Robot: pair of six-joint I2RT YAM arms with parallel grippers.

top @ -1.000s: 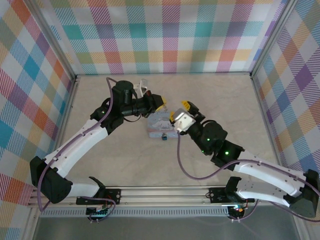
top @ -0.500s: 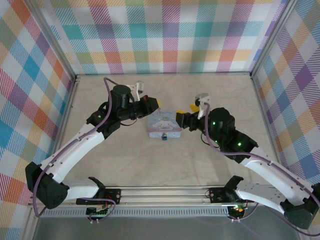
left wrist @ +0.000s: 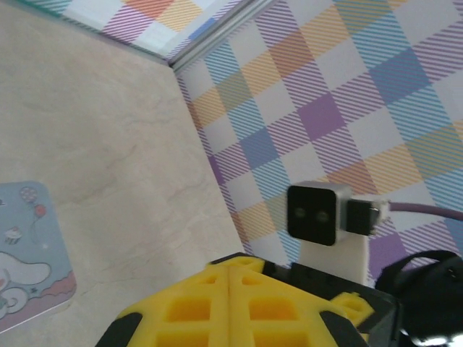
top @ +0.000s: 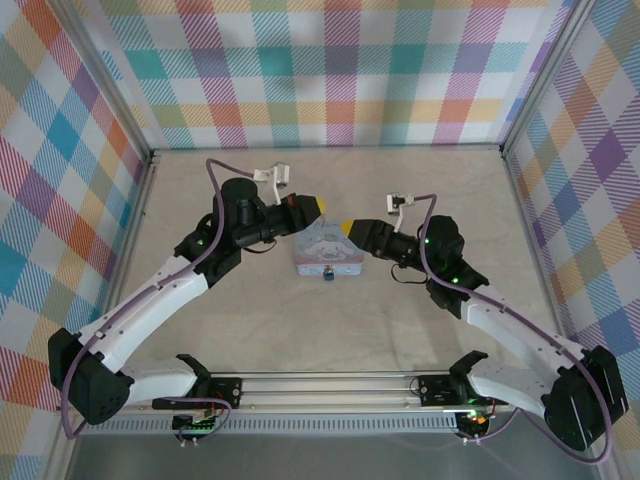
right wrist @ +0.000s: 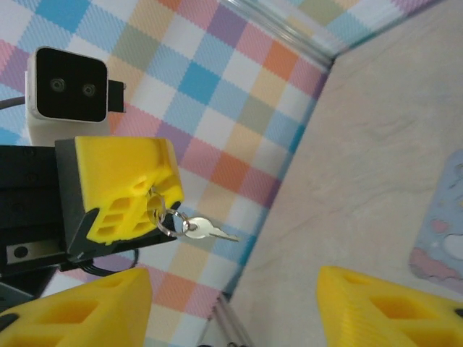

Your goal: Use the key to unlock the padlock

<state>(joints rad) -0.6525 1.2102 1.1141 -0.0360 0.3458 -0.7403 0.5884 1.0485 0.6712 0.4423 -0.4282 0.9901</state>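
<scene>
Change: the right arm, hunched over the cartoon tin (top: 318,250) a second ago, swung out toward 3 o'clock and has now turned back. Its wrist is laid over, and it points across at the other arm.
Left gripper (top: 308,208): closed, just off the tin's 11 o'clock corner, having hardly moved. The right wrist view shows a small split ring (right wrist: 160,219) caught at its yellow fingertips.
Key (right wrist: 206,230): hangs from that ring, blade sticking out sideways and free in the air. Nothing else touches it.
Right gripper (top: 346,228): jaws apart and empty, over the tin's 1 o'clock corner, facing the key head-on.
Padlock (top: 328,274): at the tin's 6 o'clock edge, a tiny teal body against the rim. Neither arm touches it, and its shackle state is too small to tell.
Table (top: 250,310): the tin sits in the same spot as a second ago.
Meaning: the two claws are now lined up tip to tip above the tin, which looks like preparation for passing or re-gripping the key. No insertion has begun.
Risk: the key dangles loosely, so a closing pinch could swing or twist it.
</scene>
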